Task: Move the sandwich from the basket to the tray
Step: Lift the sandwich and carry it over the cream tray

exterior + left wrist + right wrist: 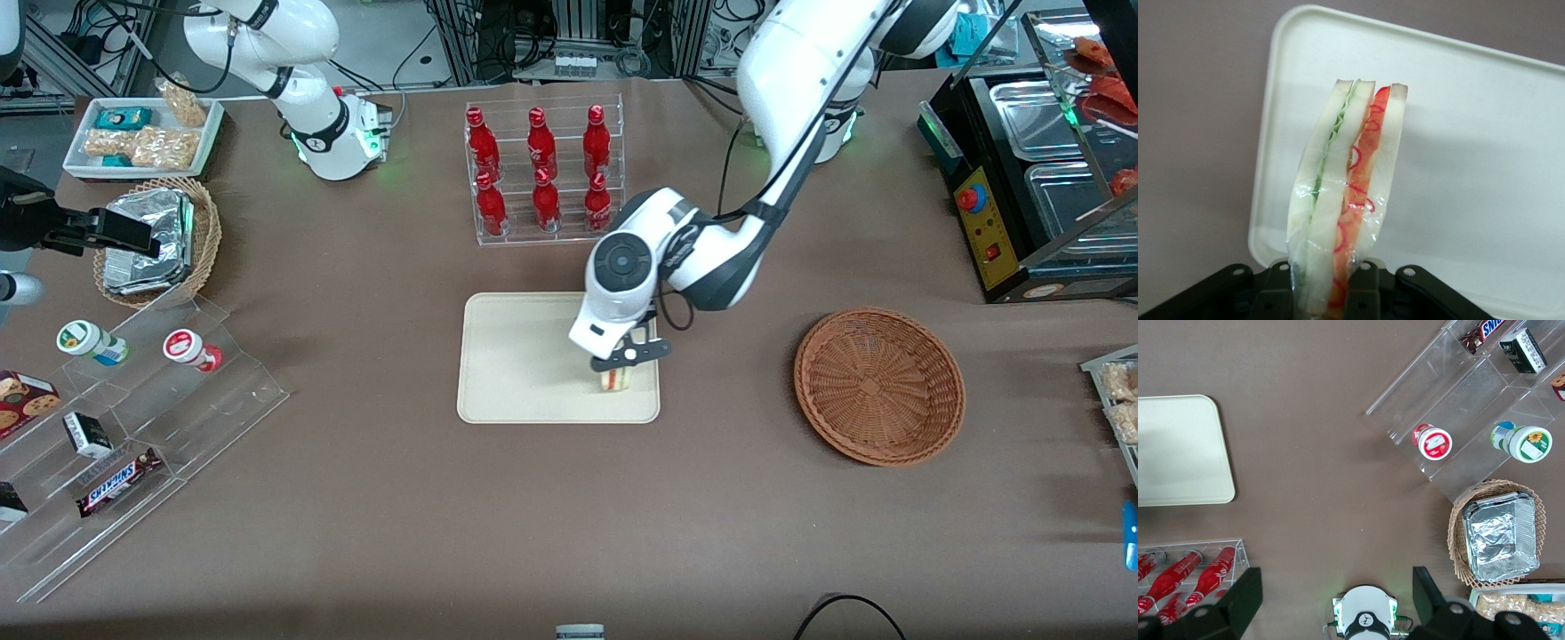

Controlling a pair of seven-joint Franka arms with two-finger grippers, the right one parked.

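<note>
Wrist view from my working arm shows the gripper [1328, 293] pinching the sandwich [1345, 193] at its lower end, the two black fingers [1279, 293] pressed against the wrapped bread on either side; the wedge stands out from the jaws on edge, with the green layer along one slice and the red-orange layer along the other, and the clear wrap is bunched where the fingers meet it; under it I see the pale surface and rounded corner of the tray [1485, 167]. From the front view I read the gripper [622, 369] low over the tray [524, 356], at the end on the working arm's side; the sandwich [615, 380] hangs just under the fingers, over the tray's surface, though I cannot tell whether it touches the tray; the white arm slopes down to it from above. The basket [878, 385] sits on the brown table [569, 533] well apart from the tray, toward the working arm's end, with nothing in it that I can see. Farther from the camera than the tray stands a clear rack of red bottles [538, 169]; toward the parked arm's end lie a lighter basket of foil packets [156, 240] and a clear stepped stand of snacks [133, 409].
</note>
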